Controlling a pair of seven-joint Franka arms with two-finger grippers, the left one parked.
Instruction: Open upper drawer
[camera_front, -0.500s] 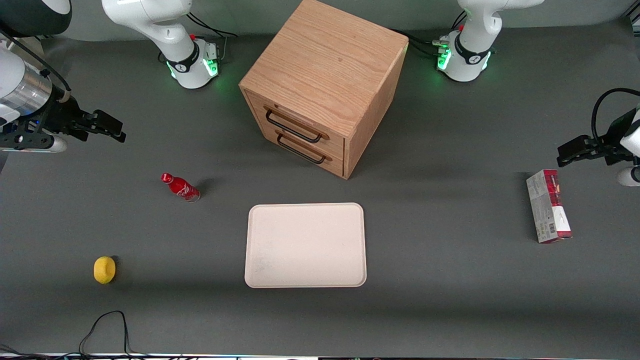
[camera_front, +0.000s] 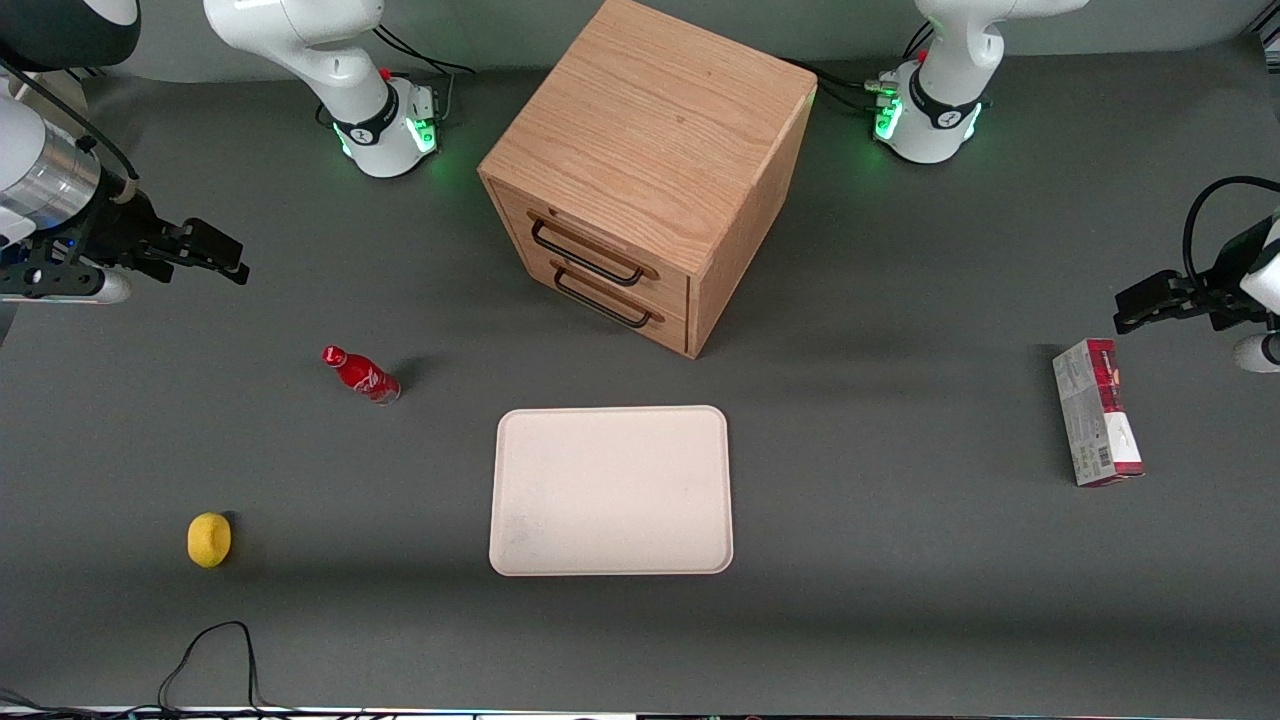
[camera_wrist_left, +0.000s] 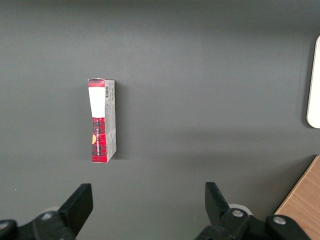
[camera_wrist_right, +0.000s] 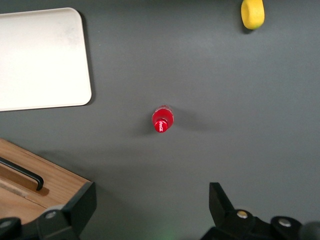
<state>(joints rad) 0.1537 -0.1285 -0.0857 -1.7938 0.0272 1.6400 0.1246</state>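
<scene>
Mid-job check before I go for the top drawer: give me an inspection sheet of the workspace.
Surface: dark grey table.
Job's things: upper drawer shut, black bar handle free.
Clutter: red bottle upright; yellow object; cream tray nearer the camera than the cabinet; carton toward the parked arm's end.
Grippers: gripper open, off toward the working arm's end, far from the handle.
Cables: black loop at the near edge.
Surroundings: nothing seen.

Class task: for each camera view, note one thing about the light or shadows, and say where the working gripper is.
Front view: green glow pools at both arm bases; the red bottle casts a short soft shadow. The open gripper hangs over bare table toward the working arm's end. Right wrist view: soft shadow edges the tray. Left wrist view: even, glare-free light on the box.
</scene>
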